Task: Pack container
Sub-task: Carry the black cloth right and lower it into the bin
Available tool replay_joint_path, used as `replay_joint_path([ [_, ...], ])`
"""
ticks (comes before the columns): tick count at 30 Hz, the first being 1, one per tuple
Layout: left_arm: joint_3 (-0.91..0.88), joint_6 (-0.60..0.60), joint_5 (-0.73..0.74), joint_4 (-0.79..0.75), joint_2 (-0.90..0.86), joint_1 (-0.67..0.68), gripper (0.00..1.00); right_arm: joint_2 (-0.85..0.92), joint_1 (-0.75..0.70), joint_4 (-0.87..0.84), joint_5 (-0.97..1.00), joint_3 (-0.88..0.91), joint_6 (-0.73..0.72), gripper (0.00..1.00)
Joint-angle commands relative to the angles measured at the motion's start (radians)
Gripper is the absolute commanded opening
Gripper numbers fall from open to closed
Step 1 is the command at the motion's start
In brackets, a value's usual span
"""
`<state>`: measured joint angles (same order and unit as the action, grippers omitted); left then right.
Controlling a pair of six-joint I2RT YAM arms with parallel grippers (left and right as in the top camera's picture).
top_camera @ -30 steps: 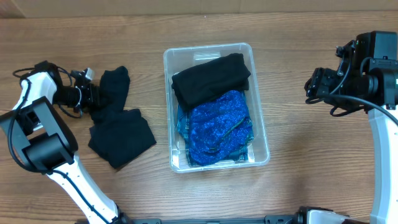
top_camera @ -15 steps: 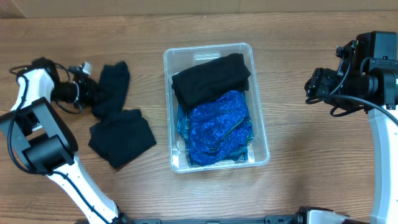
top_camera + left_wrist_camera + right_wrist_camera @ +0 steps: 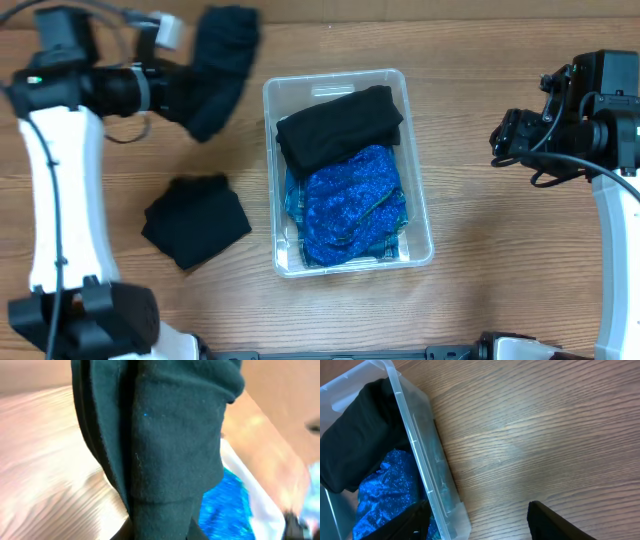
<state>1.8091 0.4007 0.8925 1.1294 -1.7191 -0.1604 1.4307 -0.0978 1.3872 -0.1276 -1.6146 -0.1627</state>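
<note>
Upper left of the overhead frame: left tool (image 3: pixel 172 85) pinches a dark garment (image 3: pixel 218 65), which hangs from it. Its fingers are buried in the cloth, and the middle of the left wrist view is covered by the dark folds. The garment's right edge is just left of the container's upper left corner and does not reach over the rim.

Lower left: one folded dark garment (image 3: pixel 195 222) lies flat on the bench (image 3: pixel 480 260), near the container's left wall but apart from it. Bare wood lies all round it.

Centre: container (image 3: pixel 318 90), long side running top to bottom of the frame. Inside are a black garment (image 3: pixel 340 128) at the upper end, a blue glitter cloth (image 3: pixel 352 205) below it, and a checked cloth (image 3: pixel 292 205) showing at the edges under the blue.

Right: a broad strip of bare bench, then the right tool (image 3: pixel 503 135) at the right edge, well apart from the container, fingers spread wide and holding nothing.

Count: two tools, one container, three cloths inside it and two dark garments outside.
</note>
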Motion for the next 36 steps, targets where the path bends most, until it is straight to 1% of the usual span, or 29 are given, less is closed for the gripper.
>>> replay_joint_path([
  [1, 0.013, 0.235, -0.101, 0.066, 0.016, 0.206, 0.04, 0.000, -0.004, -0.004, -0.008, -0.002, 0.008, 0.66],
  [4, 0.012, 0.378, -0.175, 0.130, -0.010, 0.336, 0.04, 0.000, -0.004, -0.002, -0.008, -0.002, 0.015, 0.66],
  [6, 0.012, 0.430, -0.212, 0.139, -0.042, 0.437, 0.04, 0.000, -0.004, -0.001, -0.008, -0.002, 0.015, 0.66],
  [11, 0.012, 0.466, -0.367, 0.142, -0.113, 0.565, 0.04, 0.000, -0.004, 0.000, -0.008, -0.002, 0.015, 0.66],
  [18, 0.012, 0.454, -0.361, 0.142, -0.232, 0.586, 0.04, 0.000, -0.004, 0.000, -0.008, -0.002, 0.015, 0.66],
  [27, 0.012, 0.421, -0.393, 0.141, -0.325, 0.585, 0.04, 0.000, -0.004, 0.004, -0.008, -0.002, 0.015, 0.66],
  [28, 0.012, 0.421, -0.396, 0.137, -0.330, 0.585, 0.17, 0.000, -0.004, 0.004, -0.008, -0.002, 0.015, 0.66],
  [29, 0.012, 0.421, -0.396, 0.136, -0.331, 0.585, 0.36, 0.000, -0.004, 0.006, -0.008, -0.002, 0.015, 0.66],
  [30, 0.012, 0.419, -0.400, 0.131, -0.331, 0.584, 0.69, 0.000, -0.004, 0.008, -0.008, -0.002, 0.015, 0.66],
  [31, 0.013, 0.398, -0.413, 0.119, -0.329, 0.584, 0.89, 0.000, -0.004, 0.010, -0.008, -0.002, 0.015, 0.66],
  [32, 0.016, 0.370, -0.431, 0.105, -0.327, 0.583, 1.00, 0.000, -0.004, 0.010, -0.008, -0.002, 0.015, 0.66],
  [36, 0.071, 0.245, -0.538, 0.077, -0.325, 0.572, 1.00, 0.000, -0.004, 0.011, -0.009, -0.002, 0.015, 0.66],
])
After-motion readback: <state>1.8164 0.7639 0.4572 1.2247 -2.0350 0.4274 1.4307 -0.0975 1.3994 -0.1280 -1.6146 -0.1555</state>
